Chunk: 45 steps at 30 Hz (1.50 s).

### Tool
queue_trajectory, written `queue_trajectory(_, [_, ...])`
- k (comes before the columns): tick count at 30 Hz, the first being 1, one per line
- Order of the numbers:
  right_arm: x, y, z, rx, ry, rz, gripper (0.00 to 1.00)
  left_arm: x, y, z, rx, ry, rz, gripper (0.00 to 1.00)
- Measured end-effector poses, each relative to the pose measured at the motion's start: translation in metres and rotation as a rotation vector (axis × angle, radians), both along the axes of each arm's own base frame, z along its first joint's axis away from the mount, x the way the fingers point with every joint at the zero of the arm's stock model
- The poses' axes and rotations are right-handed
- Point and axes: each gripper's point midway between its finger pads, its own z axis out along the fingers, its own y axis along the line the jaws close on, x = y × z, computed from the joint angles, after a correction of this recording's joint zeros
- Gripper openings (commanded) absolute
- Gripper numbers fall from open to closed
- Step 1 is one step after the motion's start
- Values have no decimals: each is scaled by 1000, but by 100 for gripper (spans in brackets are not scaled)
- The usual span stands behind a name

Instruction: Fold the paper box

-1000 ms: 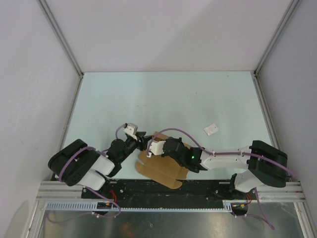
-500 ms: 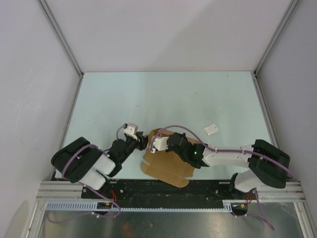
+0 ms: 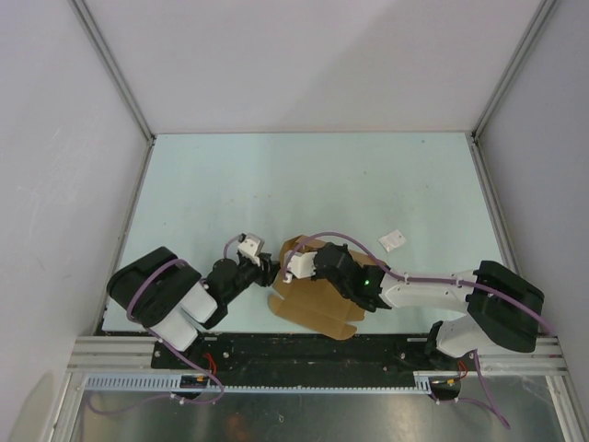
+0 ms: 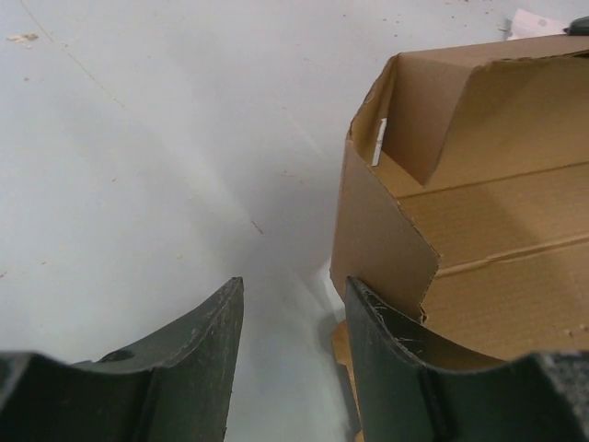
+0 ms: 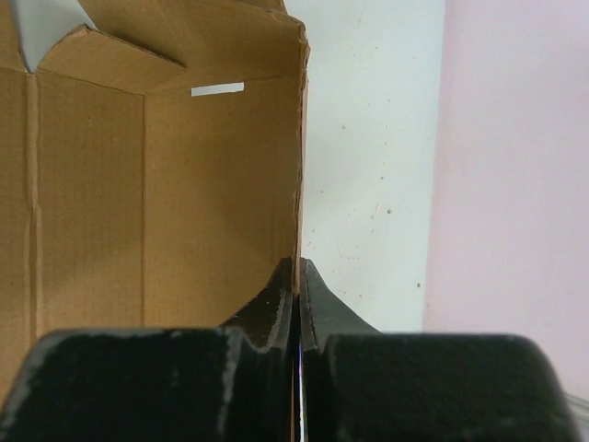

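The paper box is tan cardboard, partly raised, near the table's front edge between the two arms. My right gripper is shut on the top edge of one upright wall, which runs straight up from its closed fingertips; the box's inside fills the left of the right wrist view. My left gripper stands open just left of the box. Bare table shows between its fingers. The box's side flap rises just beyond the right finger, outside the gap.
A small white scrap lies on the pale table to the right of the box, also seen as the scrap at the left wrist view's top right. White walls close in the sides and back. A black rail runs along the front.
The right gripper has drawn the box a little to the right and away from the front edge. The left arm came down a little, staying beside the box with its jaws still open.
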Motion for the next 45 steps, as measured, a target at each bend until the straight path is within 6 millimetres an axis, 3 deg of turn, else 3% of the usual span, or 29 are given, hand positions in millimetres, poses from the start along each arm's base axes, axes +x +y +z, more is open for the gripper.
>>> queue_trajectory(9, [0,-2,-2,-7,2,0,0,-5,-7,4,4,-23,-59,53])
queue_trajectory(21, [1,-3,-5,-15,-7,12,0,-18,-17,-6,26,-3,-166,52])
queue_trajectory(31, [0,-2,-5,-12,-7,15,0,-13,-23,0,23,-29,-184,51])
queue_trajectory(38, [0,-1,-5,-10,-4,20,0,-9,-23,2,27,-43,-172,66])
queue_trajectory(45, [0,-1,-5,-9,-3,23,0,-9,-26,3,31,-54,-189,66])
